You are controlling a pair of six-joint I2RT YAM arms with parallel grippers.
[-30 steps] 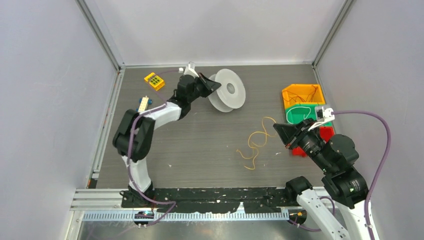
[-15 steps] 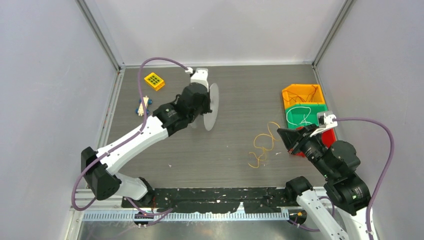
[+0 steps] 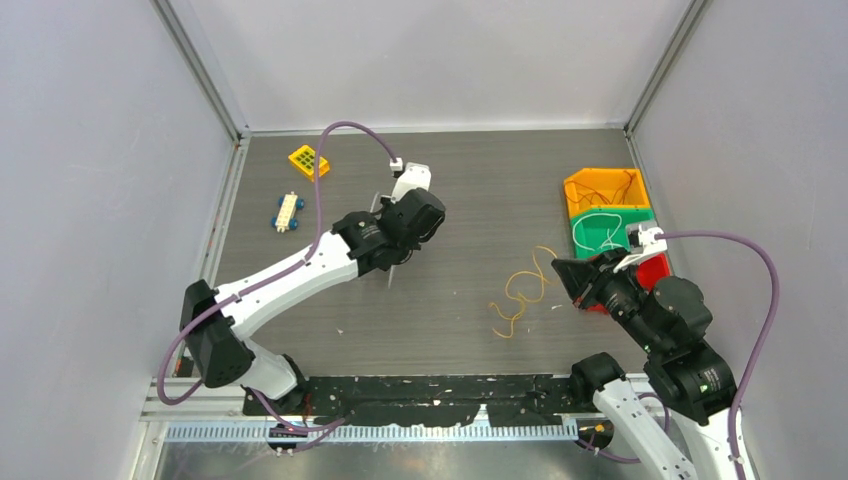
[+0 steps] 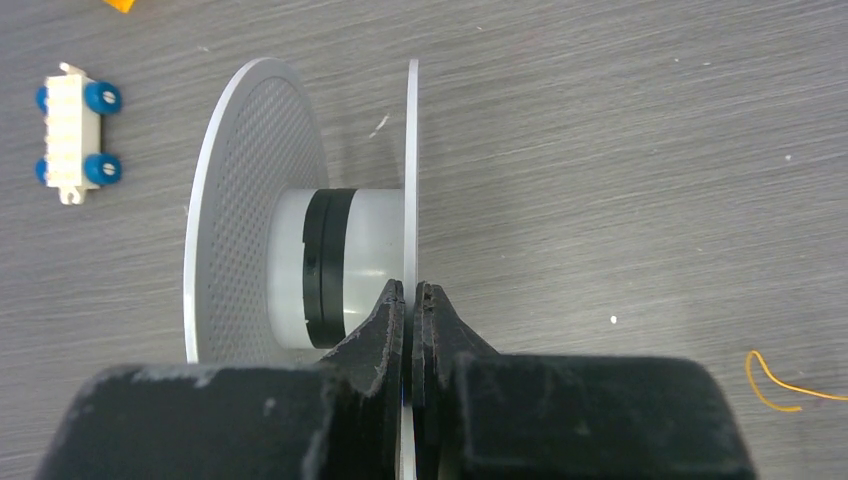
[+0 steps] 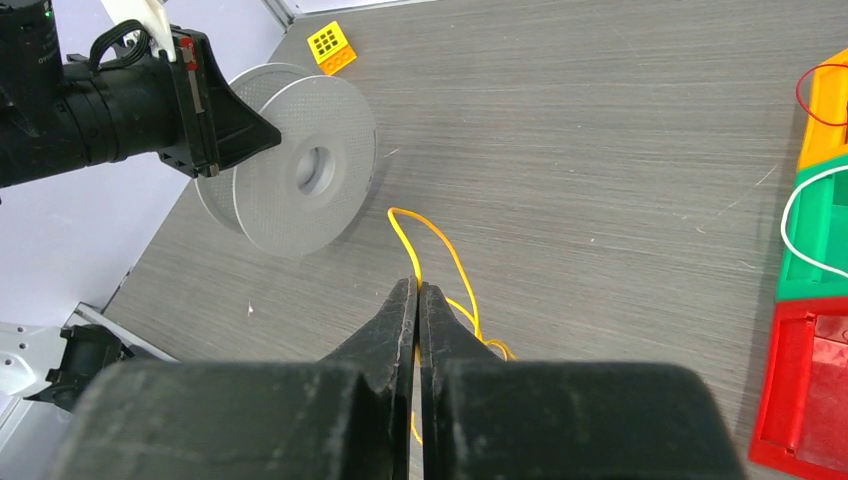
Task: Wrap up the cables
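Note:
The yellow-orange wire (image 3: 520,295) hangs in curly loops over the table right of centre. My right gripper (image 3: 562,270) is shut on one strand of it; in the right wrist view the wire (image 5: 432,228) runs out from between the closed fingertips of this gripper (image 5: 416,290). My left gripper (image 3: 392,255) is shut on the thin flange (image 4: 411,150) of a white spool (image 4: 345,265), with the fingertips of this gripper (image 4: 411,295) pinching the flange's edge. The spool also shows in the right wrist view (image 5: 300,180). In the top view the left arm mostly hides it.
Orange (image 3: 632,183), green (image 3: 582,243) and red (image 3: 655,266) bins stand at the right edge; the green one holds a thin white wire, the orange one red wire. A yellow block (image 3: 308,160) and a white toy car with blue wheels (image 3: 287,211) lie at the back left.
My left arm has carried the spool from the back of the table toward the middle and turned it. My right gripper has shifted slightly, moving the wire.

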